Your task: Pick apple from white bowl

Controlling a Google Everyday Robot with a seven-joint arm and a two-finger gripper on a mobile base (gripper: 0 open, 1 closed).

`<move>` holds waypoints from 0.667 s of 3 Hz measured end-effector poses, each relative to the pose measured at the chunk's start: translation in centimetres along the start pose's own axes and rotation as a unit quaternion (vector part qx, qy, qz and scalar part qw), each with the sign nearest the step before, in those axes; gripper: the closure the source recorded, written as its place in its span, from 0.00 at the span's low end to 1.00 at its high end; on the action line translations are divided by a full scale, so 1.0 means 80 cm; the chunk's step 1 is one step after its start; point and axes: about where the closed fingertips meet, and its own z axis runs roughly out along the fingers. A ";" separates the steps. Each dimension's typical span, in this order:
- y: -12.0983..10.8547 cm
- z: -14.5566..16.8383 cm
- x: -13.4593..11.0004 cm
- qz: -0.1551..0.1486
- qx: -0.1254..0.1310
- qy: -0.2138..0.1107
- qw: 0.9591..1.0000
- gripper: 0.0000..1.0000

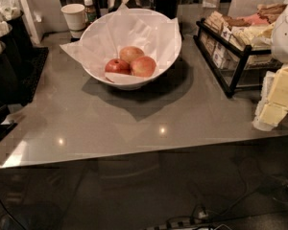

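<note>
**Operator:** What lies nearest?

**Spotter:** The front edge of the grey counter (pixel 134 128) faces you, with cables (pixel 194 218) on the floor below it. At your right edge, the gripper (pixel 278 97) hangs over the counter's right side, well apart from the bowl. You cannot tell whether it is parted or closed.

**Operator:** And the apple?

**Spotter:** It is farther back, in the white bowl (pixel 156 74), on crumpled paper (pixel 117 32). The apple (pixel 143 66) sits front right. It touches the deep-red apple (pixel 116 65) on its left and the paler apple (pixel 130 53) behind it. It looks round, so you get no long axis, and its stem end does not show.

**Operator:** And beyond that?

**Spotter:** You have a paper cup (pixel 74 17) and a small bottle (pixel 89 8). To the right stands a black rack (pixel 221 78) of packets.
</note>
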 end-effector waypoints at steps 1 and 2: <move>0.000 0.000 0.000 0.000 0.000 0.000 1.000 0.00; -0.005 -0.003 -0.006 -0.001 0.008 -0.010 1.000 0.00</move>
